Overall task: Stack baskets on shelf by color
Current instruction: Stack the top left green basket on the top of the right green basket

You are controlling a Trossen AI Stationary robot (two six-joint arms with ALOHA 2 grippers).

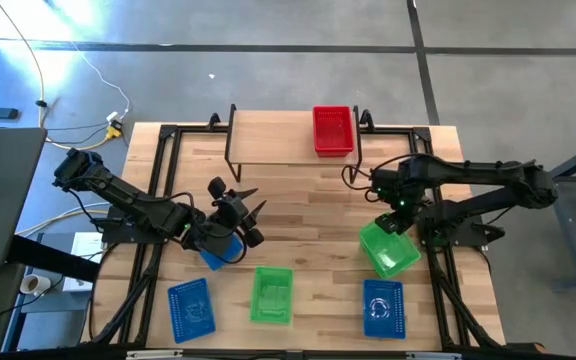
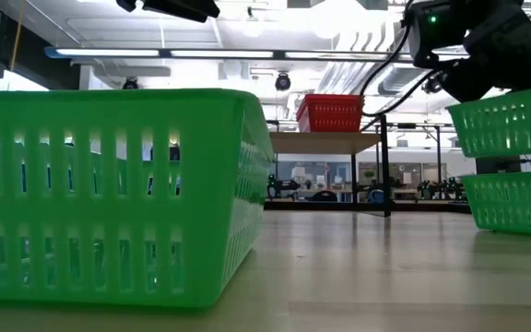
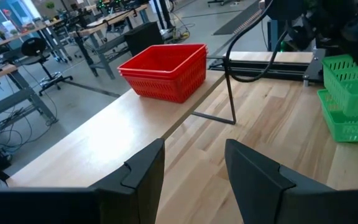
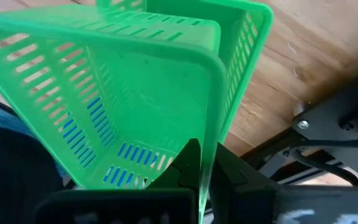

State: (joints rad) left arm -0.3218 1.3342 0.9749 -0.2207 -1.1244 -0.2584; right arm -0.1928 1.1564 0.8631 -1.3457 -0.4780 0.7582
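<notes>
Pinching a green basket (image 1: 389,243) wall, the right tool (image 1: 396,218) grasps it; the left tool (image 1: 243,208) stands released.

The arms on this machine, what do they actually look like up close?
Both arms are dark, nearly black, built of jointed segments with black cables looping alongside. The left gripper ends in two flat, angular dark fingers with wedge-like tips. The right gripper has similar dark fingers, and a small green light glows near its wrist.
</notes>
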